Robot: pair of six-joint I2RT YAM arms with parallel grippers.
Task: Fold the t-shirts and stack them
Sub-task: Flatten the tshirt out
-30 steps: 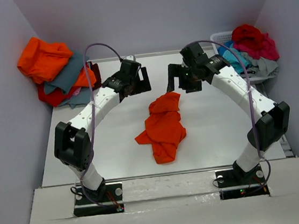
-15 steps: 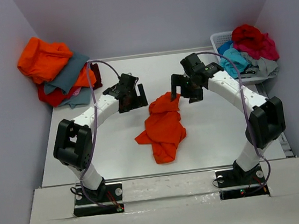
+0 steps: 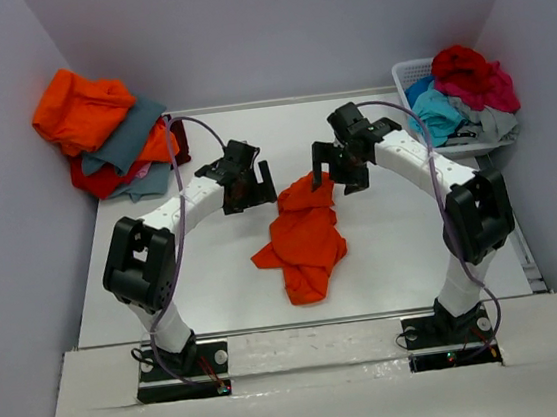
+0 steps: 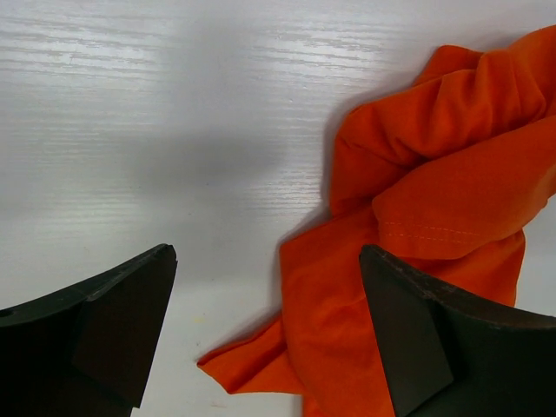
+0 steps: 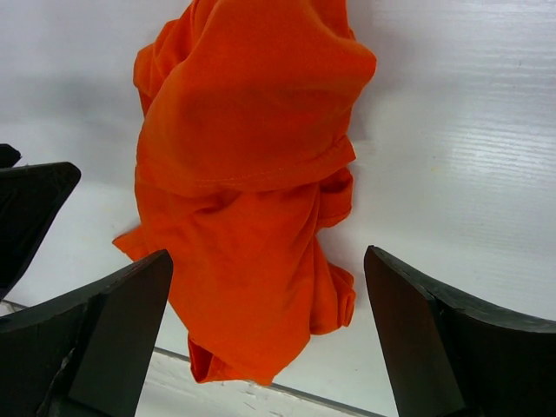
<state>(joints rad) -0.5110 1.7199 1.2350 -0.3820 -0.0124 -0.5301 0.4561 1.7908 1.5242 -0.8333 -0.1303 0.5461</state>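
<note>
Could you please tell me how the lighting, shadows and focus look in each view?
Top external: soft, even light; orange t-shirt sharp. Left wrist: a diffuse grey shadow crosses the table beside it; end effector fingers near-black. Right wrist: similar shadow left of the shirt.

Soft matt orange cloth t-shirt [image 5: 252, 156], smooth white faintly grained table [image 4: 130, 104]

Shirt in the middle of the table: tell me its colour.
The shirt is plain bright orange with no pattern, and shows best in the right wrist view.
</note>
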